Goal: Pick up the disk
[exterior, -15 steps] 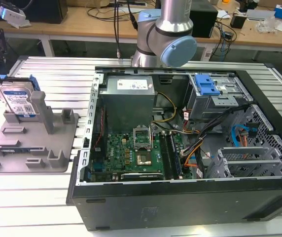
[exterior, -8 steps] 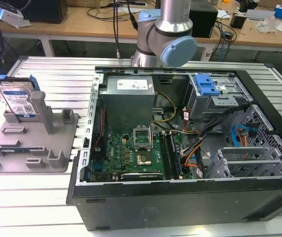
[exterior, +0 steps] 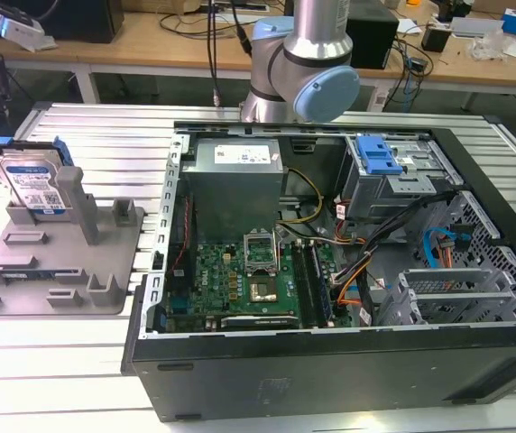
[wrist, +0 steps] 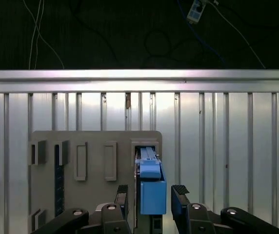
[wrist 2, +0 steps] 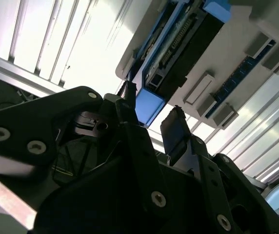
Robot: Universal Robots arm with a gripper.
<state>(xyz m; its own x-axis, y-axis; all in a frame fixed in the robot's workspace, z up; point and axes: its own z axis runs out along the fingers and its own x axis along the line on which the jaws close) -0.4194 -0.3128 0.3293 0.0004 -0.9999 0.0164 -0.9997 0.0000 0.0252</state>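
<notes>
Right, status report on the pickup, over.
Gripper open, straddling the flat silver-metal disk with blue rails. Disk upright in grey plastic slotted holder, ungripped. No obstruction.

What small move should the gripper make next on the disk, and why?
Probably close the gripper. In the first wrist view its open fingers flank the blue rail of the disk, with gaps on both sides, while it stands in the grey slotted holder.

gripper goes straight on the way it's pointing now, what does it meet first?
Likely the disk: in both wrist views its blue-railed edge sits centred in the open gripper, which would straddle it where it stands in the grey holder. The remaining depth is unclear.
</notes>
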